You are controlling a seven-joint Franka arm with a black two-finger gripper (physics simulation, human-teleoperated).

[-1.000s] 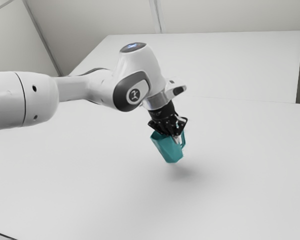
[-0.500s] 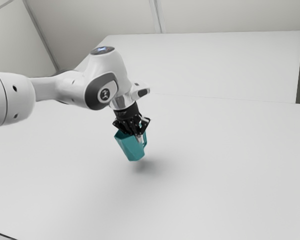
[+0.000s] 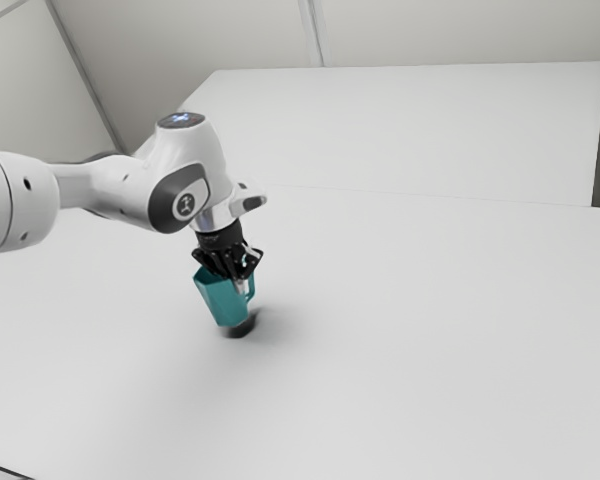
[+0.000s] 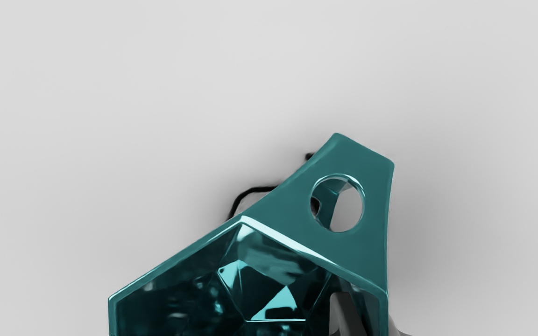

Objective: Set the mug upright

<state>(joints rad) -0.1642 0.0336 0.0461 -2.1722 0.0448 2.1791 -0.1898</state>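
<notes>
My gripper (image 3: 238, 282) holds the teal mug (image 3: 218, 299) by one side of its wall in the exterior view. The mug leans, its mouth up toward the exterior view's left, its handle toward the right. A dark patch lies right under its base; whether base and table touch cannot be told. In the wrist view my gripper (image 4: 377, 322) has one finger inside the mug (image 4: 353, 252) and the other outside, with the wall pinched between them, near where the handle joins.
The white table (image 3: 410, 340) stretches around the mug. Behind it, in the exterior view, stands a pale panel (image 3: 410, 130). A thin black curved line shows beside the mug's handle in the wrist view.
My hand has carried the mug toward the exterior view's left, then slightly lower. The mug leans a little less than before, and the dark patch beneath it is now close against its base.
</notes>
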